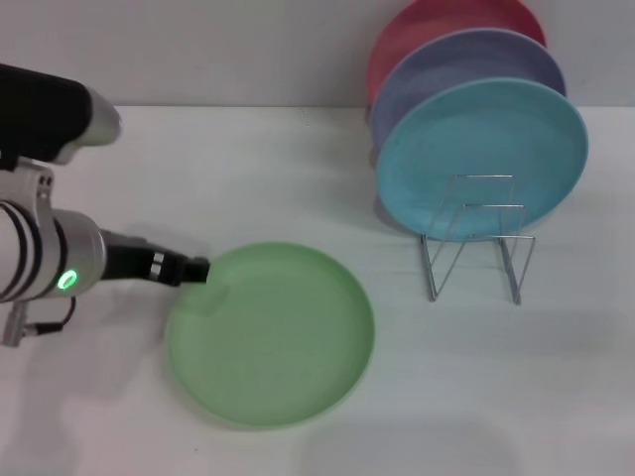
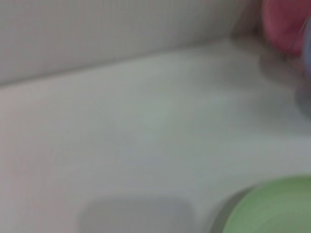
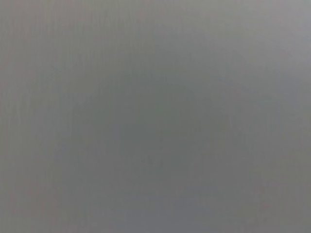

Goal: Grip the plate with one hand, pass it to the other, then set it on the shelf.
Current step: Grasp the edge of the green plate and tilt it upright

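Observation:
The light-green plate (image 1: 273, 337) lies flat on the white table, left of centre in the head view. My left gripper (image 1: 198, 270), on the silver arm with the green light ring, reaches in from the left, and its black tip is at the plate's upper-left rim. The left wrist view shows only an edge of the green plate (image 2: 272, 208). My right gripper and the arm with the blue ring are out of view. The right wrist view is a blank grey.
A wire rack (image 1: 476, 248) stands at the back right. It holds a turquoise-blue plate (image 1: 481, 159), a lavender plate (image 1: 446, 69) and a pink plate (image 1: 417, 30) upright, one behind the other. The rack's front slots are bare wire. The white table (image 1: 248, 169) ends at a wall behind.

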You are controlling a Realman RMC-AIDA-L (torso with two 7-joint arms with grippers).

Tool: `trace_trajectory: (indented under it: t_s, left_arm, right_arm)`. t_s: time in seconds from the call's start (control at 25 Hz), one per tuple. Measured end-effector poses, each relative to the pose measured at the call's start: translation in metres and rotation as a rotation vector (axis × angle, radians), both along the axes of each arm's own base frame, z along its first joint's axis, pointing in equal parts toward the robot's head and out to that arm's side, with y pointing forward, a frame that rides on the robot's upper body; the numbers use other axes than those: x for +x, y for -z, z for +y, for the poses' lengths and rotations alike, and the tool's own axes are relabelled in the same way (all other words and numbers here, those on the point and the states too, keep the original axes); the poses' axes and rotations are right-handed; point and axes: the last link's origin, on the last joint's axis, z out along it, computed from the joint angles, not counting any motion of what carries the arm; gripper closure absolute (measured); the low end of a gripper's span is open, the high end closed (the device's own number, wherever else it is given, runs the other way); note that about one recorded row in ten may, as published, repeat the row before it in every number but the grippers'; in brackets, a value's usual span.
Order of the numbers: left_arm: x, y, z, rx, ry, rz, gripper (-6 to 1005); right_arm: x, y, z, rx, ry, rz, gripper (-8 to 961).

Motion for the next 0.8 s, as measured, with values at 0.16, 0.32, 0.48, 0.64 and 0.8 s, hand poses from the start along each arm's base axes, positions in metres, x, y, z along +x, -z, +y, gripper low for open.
trace_trajectory:
  t_s: [0.16, 0.32, 0.48, 0.64, 0.8]
  left_arm:
    - [-0.002, 0.007, -0.001, -0.03, -0.05, 0.01, 248]
    - [-0.011, 0.015, 0.001, -0.061, -0.09, 0.028, 253]
    - [-0.016, 0.02, 0.003, -0.082, -0.112, 0.04, 259]
    - [-0.021, 0.026, 0.005, -0.101, -0.132, 0.044, 264]
    - [-0.024, 0.029, 0.008, -0.111, -0.149, 0.045, 269]
  right_arm:
    - [-0.001, 0.003, 0.008, -0.016, 0.02, -0.022, 381]
    - [-0.001, 0.006, 0.012, -0.028, 0.023, -0.028, 381]
    - [-0.002, 0.007, 0.014, -0.029, 0.023, -0.031, 382]
    - [-0.002, 0.006, 0.014, -0.029, 0.023, -0.036, 382]
    - [-0.002, 0.005, 0.015, -0.024, 0.029, -0.053, 381]
